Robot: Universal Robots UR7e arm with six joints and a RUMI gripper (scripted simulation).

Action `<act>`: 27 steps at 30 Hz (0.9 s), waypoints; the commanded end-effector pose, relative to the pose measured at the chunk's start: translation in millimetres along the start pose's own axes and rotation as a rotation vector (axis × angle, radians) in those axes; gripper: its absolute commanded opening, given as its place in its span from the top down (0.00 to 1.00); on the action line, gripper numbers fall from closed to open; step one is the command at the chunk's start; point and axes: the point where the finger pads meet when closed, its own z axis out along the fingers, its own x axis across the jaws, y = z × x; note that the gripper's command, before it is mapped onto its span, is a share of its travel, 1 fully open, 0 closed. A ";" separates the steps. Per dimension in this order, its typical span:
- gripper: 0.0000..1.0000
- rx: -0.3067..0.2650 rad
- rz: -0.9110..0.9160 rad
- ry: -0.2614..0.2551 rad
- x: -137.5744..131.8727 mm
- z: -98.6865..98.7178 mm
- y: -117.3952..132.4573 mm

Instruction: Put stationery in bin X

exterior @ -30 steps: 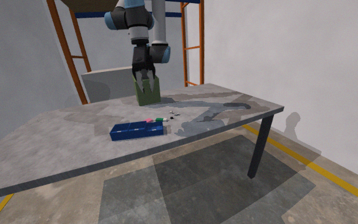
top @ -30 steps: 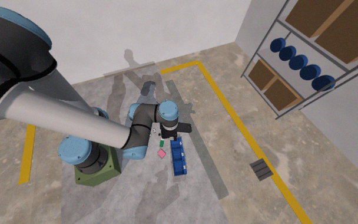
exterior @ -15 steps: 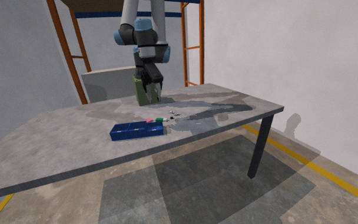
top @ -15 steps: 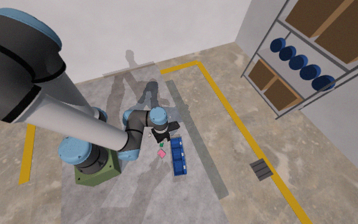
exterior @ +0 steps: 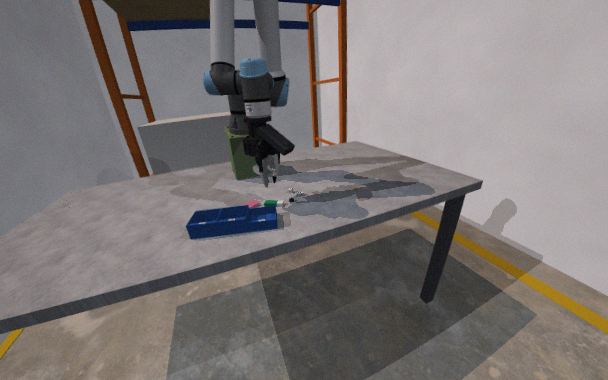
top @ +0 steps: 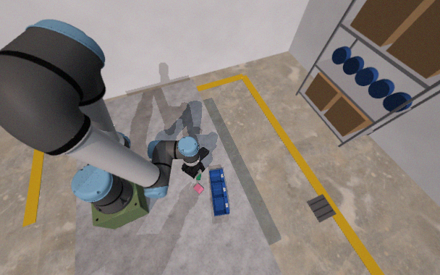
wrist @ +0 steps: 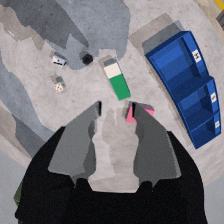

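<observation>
My gripper (wrist: 117, 102) hangs a little above the table with its fingers partly apart and nothing between them. A green and white eraser-like block (wrist: 116, 80) lies on the table just ahead of the fingertips. The pink pad of sticky notes (wrist: 131, 114) lies beside it, mostly hidden behind my right finger. A row of three joined blue bins (wrist: 192, 85) stands upright to the right; their white labels are too small to read. In the exterior view the gripper (exterior: 268, 180) is above and behind the green block (exterior: 270, 202), the pink pad (exterior: 253, 204) and the bins (exterior: 233, 221).
A small black item (wrist: 87, 59) and two small white items (wrist: 59, 60) (wrist: 59, 86) lie on the table to the left of the green block. The arm's green base (top: 119, 210) stands behind. The table's front edge runs close to the bins.
</observation>
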 end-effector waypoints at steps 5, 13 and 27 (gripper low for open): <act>0.77 0.017 -0.281 0.014 0.0 1.6 -0.7; 0.77 0.031 -0.436 0.019 0.0 1.6 -0.6; 0.77 0.031 -0.436 0.019 0.1 1.6 -0.5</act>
